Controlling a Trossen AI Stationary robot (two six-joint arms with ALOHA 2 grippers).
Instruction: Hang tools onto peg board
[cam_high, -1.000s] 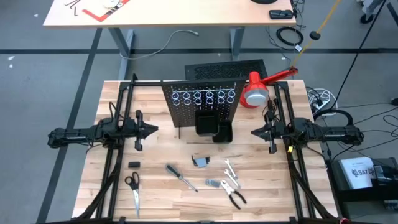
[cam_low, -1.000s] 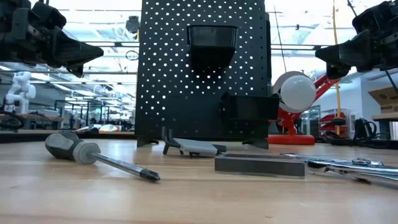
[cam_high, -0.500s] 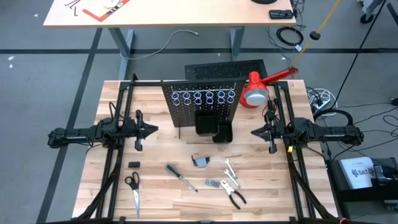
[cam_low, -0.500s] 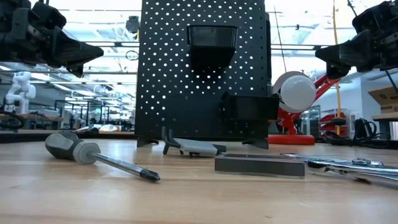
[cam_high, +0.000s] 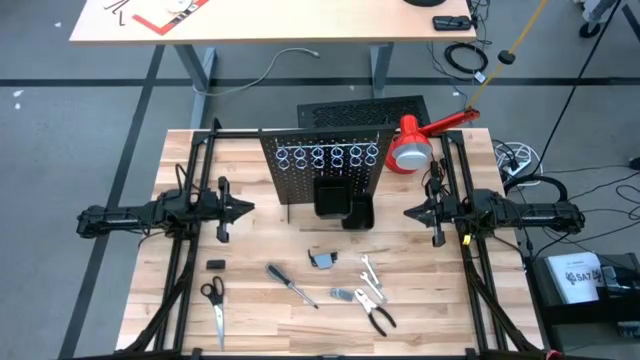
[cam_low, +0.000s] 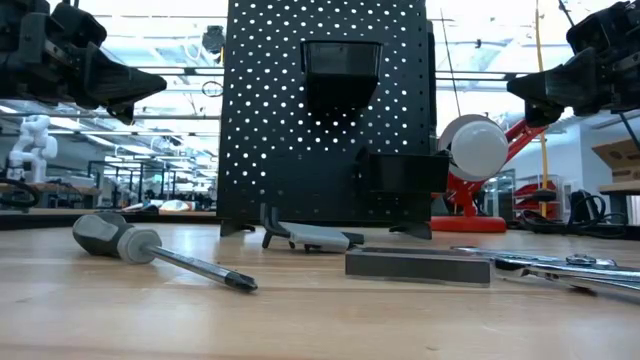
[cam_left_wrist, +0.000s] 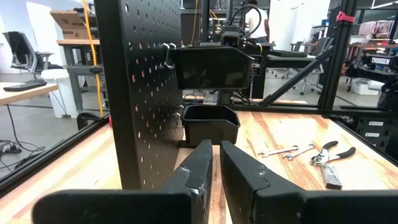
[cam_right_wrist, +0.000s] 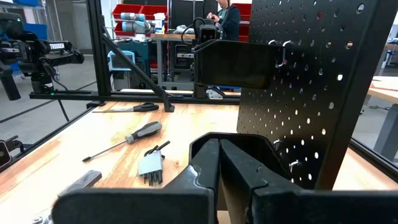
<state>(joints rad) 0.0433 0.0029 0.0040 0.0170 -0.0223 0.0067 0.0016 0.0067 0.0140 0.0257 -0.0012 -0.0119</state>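
Wooden table (cam_high: 250, 320) with screwdriver (cam_high: 291, 285), pliers (cam_high: 376, 314), scissors (cam_high: 214, 303).

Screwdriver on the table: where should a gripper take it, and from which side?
Probably by the thick dark handle of the screwdriver, coming straight down from above. It lies flat and diagonal, with nothing touching it; the thin shaft offers less to grip. Both grippers hover empty.

Few words can be read. In the left wrist view, white capitals reading "TROSSEN" stand on a dark robot arm (cam_left_wrist: 380, 61) at the right edge of the frame. In the high view, a white label (cam_high: 578, 277) on a black box at the lower right carries dark letters that look like "SA7", though they are too small to be sure. Printed sheets (cam_high: 165, 12) lie on the pale desk at the upper left; their print cannot be made out.
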